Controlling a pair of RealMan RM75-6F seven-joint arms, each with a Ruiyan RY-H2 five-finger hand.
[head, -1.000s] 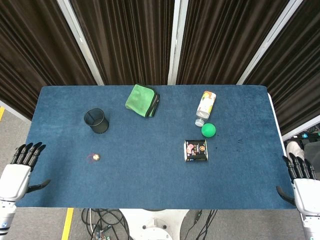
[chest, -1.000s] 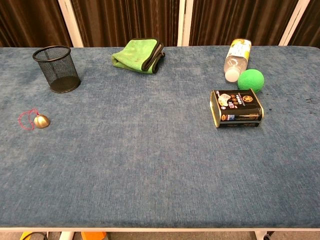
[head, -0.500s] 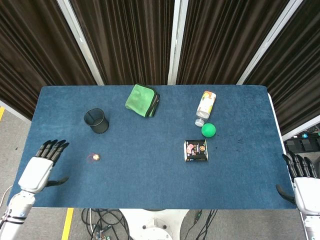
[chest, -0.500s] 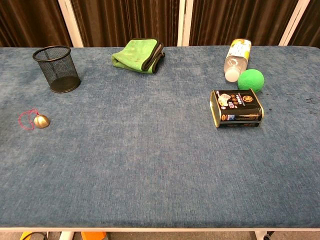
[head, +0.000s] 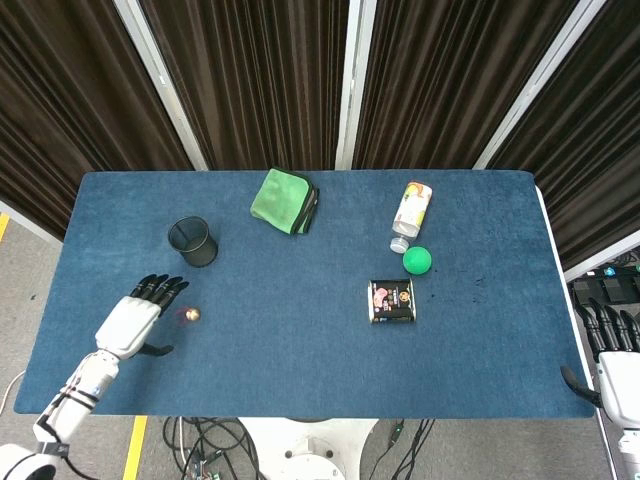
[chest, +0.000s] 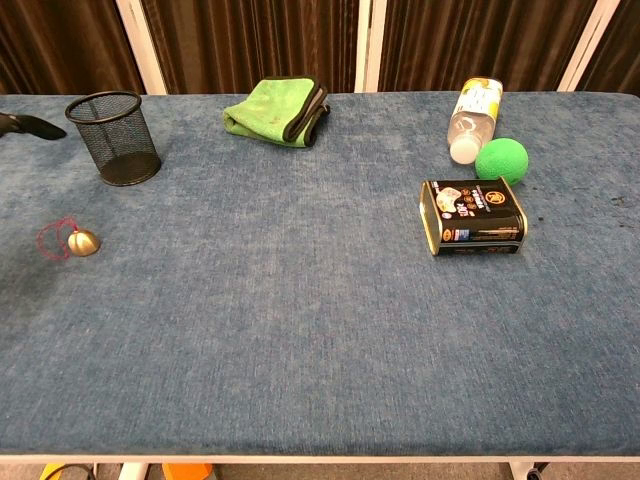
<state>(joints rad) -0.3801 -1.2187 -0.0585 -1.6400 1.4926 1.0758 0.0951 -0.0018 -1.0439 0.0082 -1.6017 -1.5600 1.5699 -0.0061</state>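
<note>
My left hand (head: 133, 316) hovers over the blue table's near-left part, fingers apart and holding nothing. Its fingertips (head: 160, 285) lie just left of a small brass bell (head: 192, 315) with a red string. In the chest view only one dark fingertip (chest: 30, 126) shows at the left edge, near the black mesh cup (chest: 113, 137), and the bell (chest: 82, 241) lies below it. My right hand (head: 612, 345) stays beyond the table's right edge, fingers straight and empty.
A mesh cup (head: 193, 241) stands behind the bell. A folded green cloth (head: 284, 200) lies at the back. To the right are a lying clear bottle (head: 410, 210), a green ball (head: 418, 261) and a black tin (head: 391, 300). Dark curtains close off the back.
My left hand has moved from off the table's left edge rightward and forward over the table, up to the bell. My right hand has slipped slightly further right and lower.
</note>
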